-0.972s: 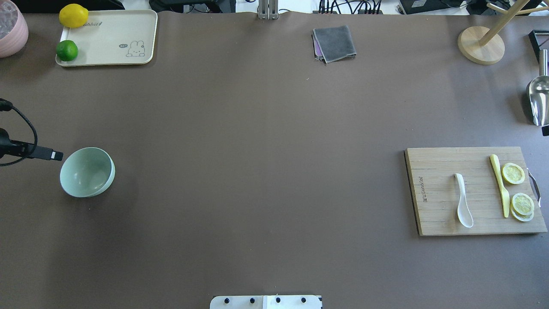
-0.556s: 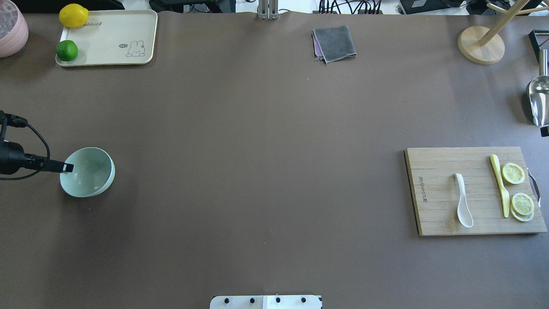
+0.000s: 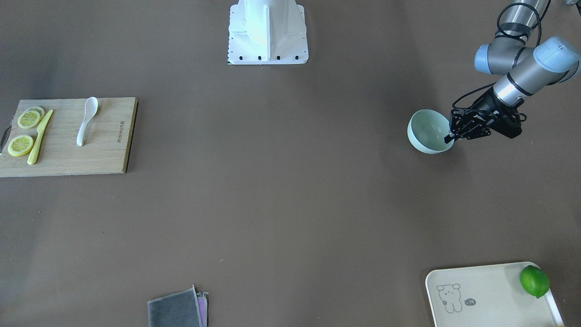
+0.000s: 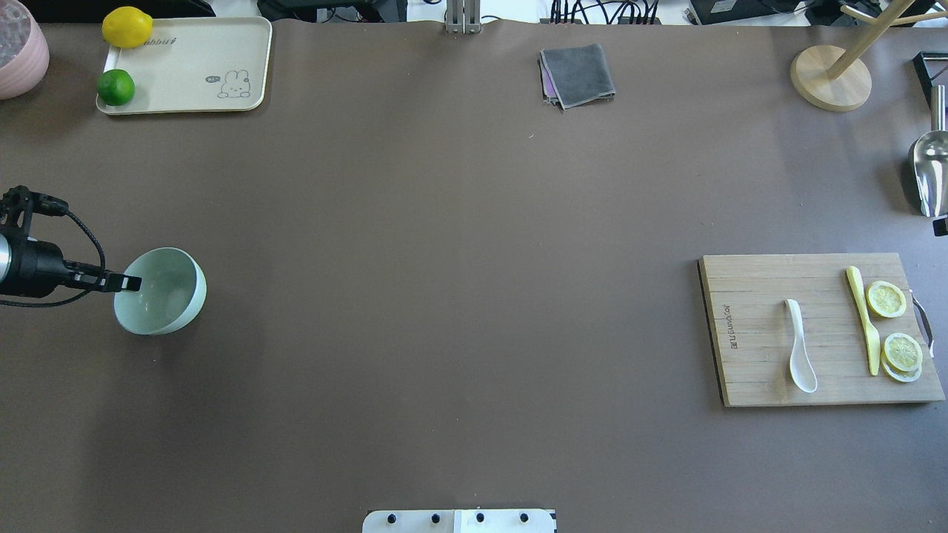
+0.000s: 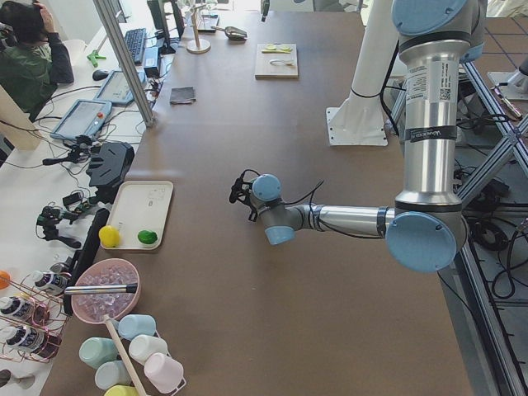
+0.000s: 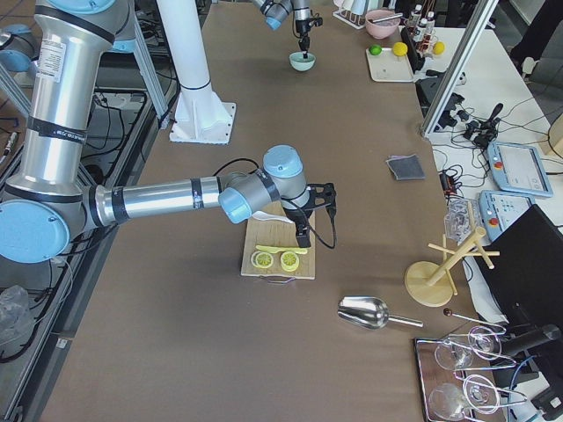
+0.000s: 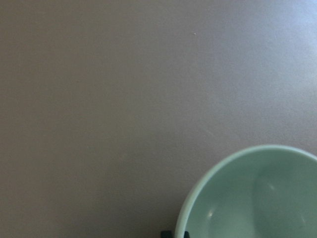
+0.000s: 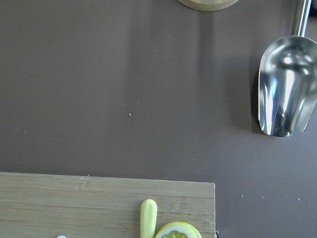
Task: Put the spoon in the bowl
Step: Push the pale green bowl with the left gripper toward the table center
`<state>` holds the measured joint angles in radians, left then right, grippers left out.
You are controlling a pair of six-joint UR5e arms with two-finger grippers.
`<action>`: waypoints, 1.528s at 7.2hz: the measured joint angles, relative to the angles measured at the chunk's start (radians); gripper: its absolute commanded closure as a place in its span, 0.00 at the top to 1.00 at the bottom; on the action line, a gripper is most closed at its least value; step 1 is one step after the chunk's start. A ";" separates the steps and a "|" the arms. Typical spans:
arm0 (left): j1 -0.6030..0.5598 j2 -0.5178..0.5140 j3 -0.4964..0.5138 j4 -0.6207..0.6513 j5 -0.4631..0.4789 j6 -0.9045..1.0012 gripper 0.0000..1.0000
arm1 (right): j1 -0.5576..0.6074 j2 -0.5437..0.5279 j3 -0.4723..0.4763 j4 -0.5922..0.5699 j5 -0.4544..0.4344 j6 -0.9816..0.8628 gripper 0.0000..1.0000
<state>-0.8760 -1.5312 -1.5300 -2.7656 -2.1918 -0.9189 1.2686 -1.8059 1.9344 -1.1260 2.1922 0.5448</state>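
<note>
The white spoon (image 4: 798, 348) lies on the wooden cutting board (image 4: 748, 326) at the right, scoop toward me; it also shows in the front view (image 3: 86, 120). The mint-green bowl (image 4: 167, 296) is at the table's left side, also seen in the front view (image 3: 426, 131) and the left wrist view (image 7: 257, 198). My left gripper (image 4: 132, 283) is shut on the bowl's near-left rim, one finger inside and one outside. My right gripper (image 6: 302, 236) hangs above the board's far end; I cannot tell whether it is open or shut.
A yellow knife (image 4: 863, 318) and lemon slices (image 4: 886, 299) share the board. A metal scoop (image 4: 929, 174) and a wooden stand (image 4: 829, 78) are at the far right. A tray (image 4: 185, 66) with a lime and a lemon and a grey cloth (image 4: 578, 74) lie along the far edge.
My left gripper moved right from beside the bowl onto its rim. The bowl has shifted a little right and away. The spoon has not moved.
</note>
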 measured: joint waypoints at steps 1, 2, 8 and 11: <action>0.004 -0.024 -0.028 0.003 -0.001 -0.056 0.00 | 0.000 -0.001 0.000 0.000 0.000 0.001 1.00; 0.022 -0.062 -0.051 0.008 0.001 -0.124 0.00 | 0.000 -0.001 0.000 0.000 0.000 0.001 1.00; 0.340 -0.559 -0.060 0.501 0.350 -0.361 0.29 | 0.000 -0.003 -0.003 0.000 -0.001 0.001 1.00; 0.378 -0.613 -0.051 0.611 0.406 -0.355 0.96 | -0.001 -0.002 -0.003 0.000 -0.001 0.003 1.00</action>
<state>-0.4978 -2.1444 -1.5813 -2.1542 -1.7855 -1.2734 1.2673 -1.8081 1.9313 -1.1259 2.1912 0.5475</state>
